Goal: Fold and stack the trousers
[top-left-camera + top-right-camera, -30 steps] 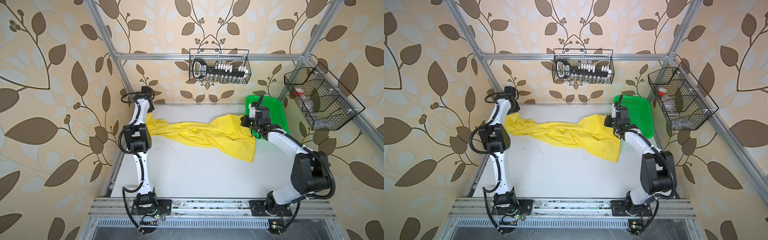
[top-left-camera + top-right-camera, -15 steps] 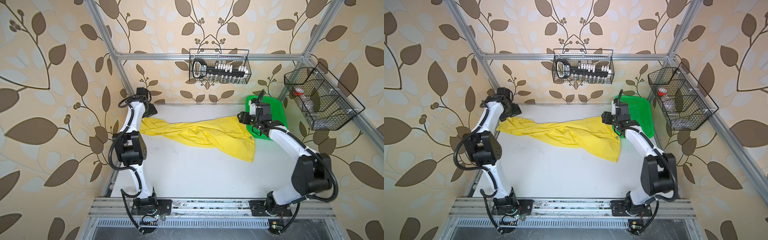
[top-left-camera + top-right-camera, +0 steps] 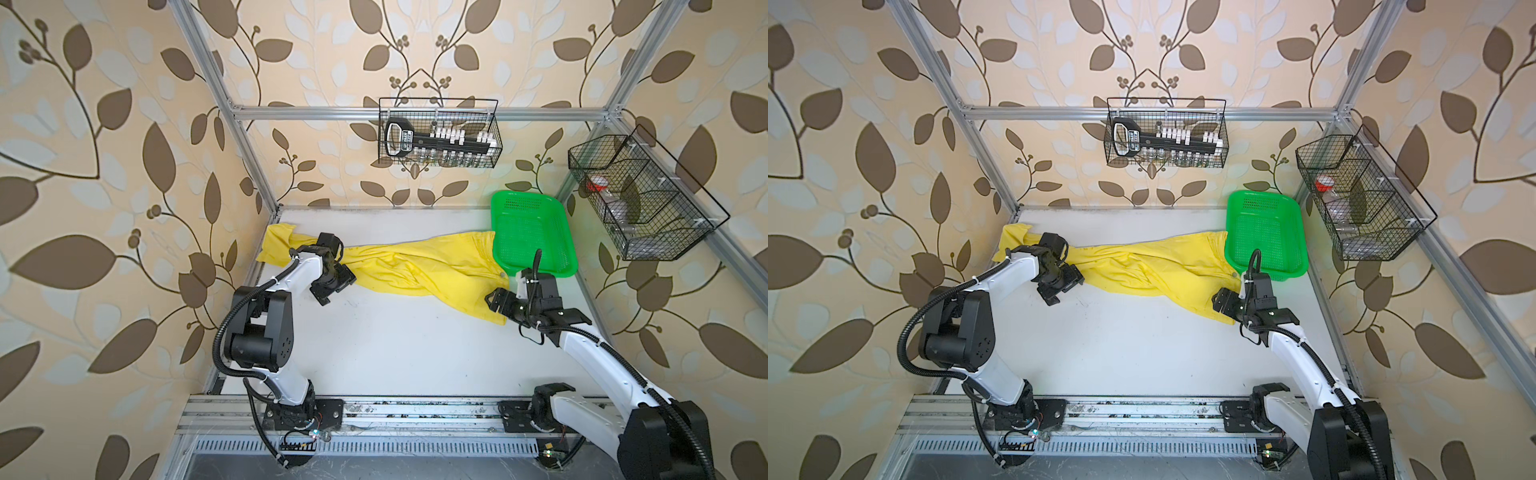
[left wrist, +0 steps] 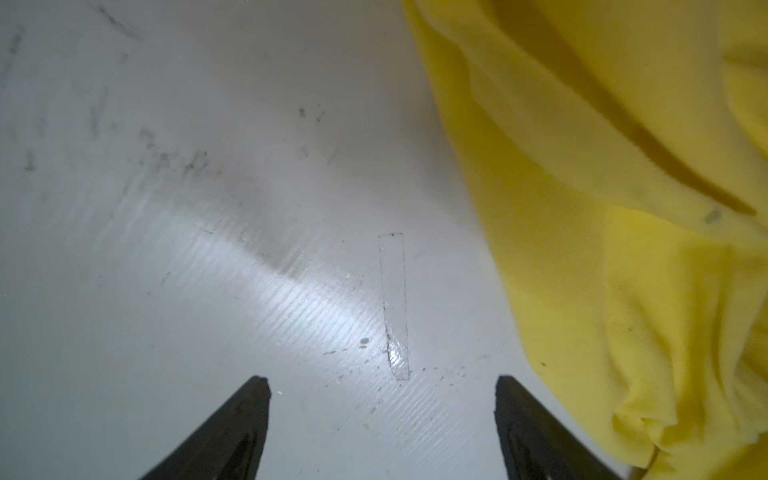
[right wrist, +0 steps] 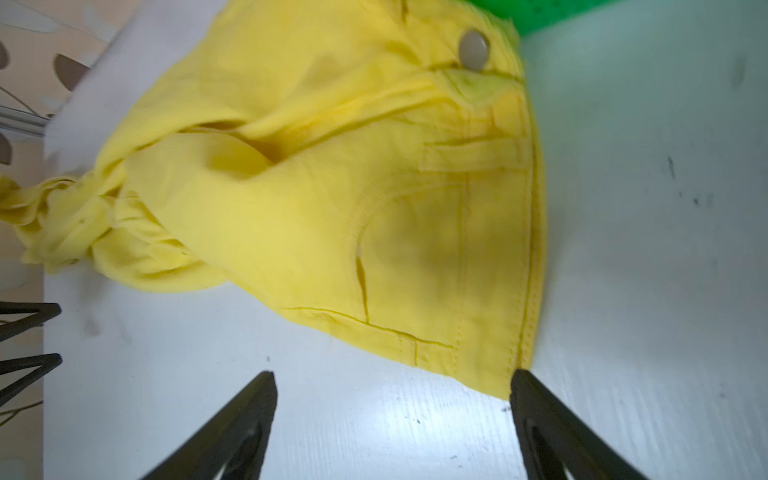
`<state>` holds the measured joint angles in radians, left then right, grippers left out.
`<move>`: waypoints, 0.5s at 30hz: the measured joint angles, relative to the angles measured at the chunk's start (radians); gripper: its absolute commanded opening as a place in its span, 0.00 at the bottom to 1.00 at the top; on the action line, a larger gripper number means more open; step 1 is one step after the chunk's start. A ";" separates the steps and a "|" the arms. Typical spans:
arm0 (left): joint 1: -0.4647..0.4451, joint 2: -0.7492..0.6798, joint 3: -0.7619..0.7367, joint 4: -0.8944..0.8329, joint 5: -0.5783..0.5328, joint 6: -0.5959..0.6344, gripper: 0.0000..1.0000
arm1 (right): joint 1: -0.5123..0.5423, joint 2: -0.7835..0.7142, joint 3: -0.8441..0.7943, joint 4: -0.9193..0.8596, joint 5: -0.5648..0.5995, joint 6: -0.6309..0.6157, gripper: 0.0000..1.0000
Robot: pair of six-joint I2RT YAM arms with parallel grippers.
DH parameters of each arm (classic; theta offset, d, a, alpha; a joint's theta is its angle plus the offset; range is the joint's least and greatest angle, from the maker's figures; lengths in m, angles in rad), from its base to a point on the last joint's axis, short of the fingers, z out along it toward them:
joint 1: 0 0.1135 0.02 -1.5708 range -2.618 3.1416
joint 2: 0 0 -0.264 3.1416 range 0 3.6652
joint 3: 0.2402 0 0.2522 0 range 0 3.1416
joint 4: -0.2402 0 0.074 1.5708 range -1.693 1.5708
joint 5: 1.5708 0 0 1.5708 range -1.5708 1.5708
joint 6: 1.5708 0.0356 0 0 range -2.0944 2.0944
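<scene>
Both my grippers are wide open and hold nothing. My left gripper (image 3: 334, 287) hangs over bare table (image 3: 395, 353), just beside the leg part of the trousers (image 3: 415, 266). My right gripper (image 3: 496, 301) is at the waist end, with the near corner of the waistband (image 5: 533, 232) right next to one finger (image 5: 525, 395).

The trousers lie along the far edge of the table. The leg ends are bunched in the far left corner, and the waist is by the green basket (image 3: 532, 199) in the far right corner. So the long way runs left to right, tilted a little, with the waist end coming nearer to the front edge. The legs are twisted and rumpled in the middle, not flat. The waist touches the basket, and I cannot tell if a bit lies under it.

I think the cloth is light, soft and floppy — it will sag and slide, but it will not break. The waistband looks thicker, with seams and a button (image 5: 473, 46). That looks like a good firm place to pinch. At the other end I would take the leg hems.
</scene>
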<state>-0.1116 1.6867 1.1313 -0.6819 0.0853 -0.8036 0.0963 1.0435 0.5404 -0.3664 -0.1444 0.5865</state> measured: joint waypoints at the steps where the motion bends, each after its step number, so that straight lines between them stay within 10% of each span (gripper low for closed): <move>1: -0.002 0.016 0.000 0.027 0.002 -0.018 0.85 | -0.001 0.009 -0.014 0.001 0.006 0.009 0.88; 15: -0.073 0.191 0.108 0.167 0.015 -0.150 0.64 | 0.039 0.217 -0.048 0.156 0.090 0.010 0.59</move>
<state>-0.1844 1.8774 1.2392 -0.5148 0.1001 -0.9535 0.1349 1.2606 0.4923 -0.2108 -0.0547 0.5961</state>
